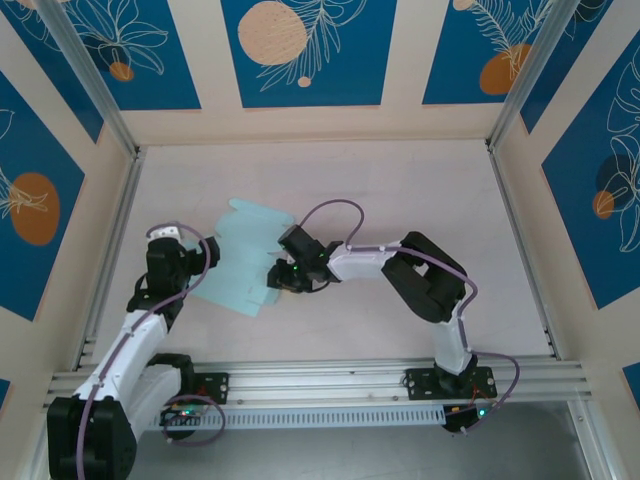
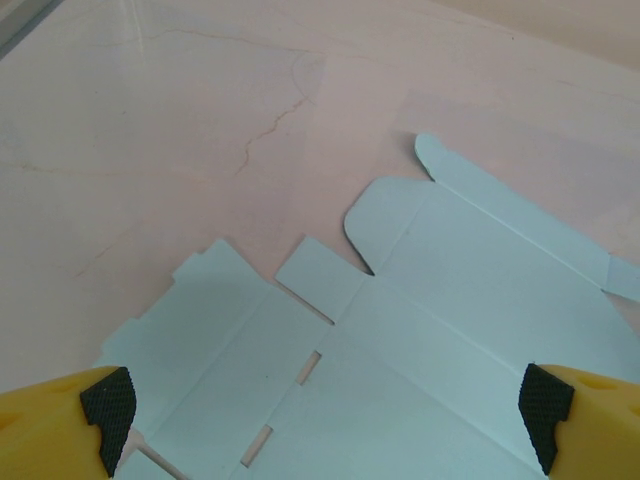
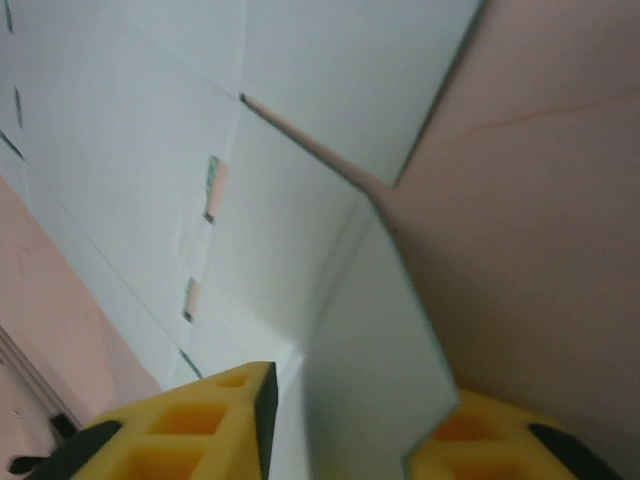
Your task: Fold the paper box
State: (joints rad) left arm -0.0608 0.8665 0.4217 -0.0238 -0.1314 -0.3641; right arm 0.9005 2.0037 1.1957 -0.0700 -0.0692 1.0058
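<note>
- The surface [image 1: 400, 200] is pale pink and bare, walled in by blue panels [image 1: 300, 50] painted with white leaves and orange discs; a metal rail [image 1: 330, 380] runs along the near edge.
- The paper box [image 1: 235, 250] lies left of centre on the surface as a flat light-blue cut-out sheet, between the two arms.
- In the left wrist view the sheet lies spread out, with a rounded flap and a long tab on its far side and two small slots [image 2: 308, 368] along a crease.
- The left fingers [image 2: 60, 420] are spread wide at the sheet's near left edge, well above the paper with nothing between them.
- The right fingers [image 3: 200, 430] are at the sheet's right edge, drawn fairly close together.
- One flap [image 3: 390, 330] is bent up off the surface along its crease and stands between the right fingers; I cannot tell whether they actually pinch it.
</note>
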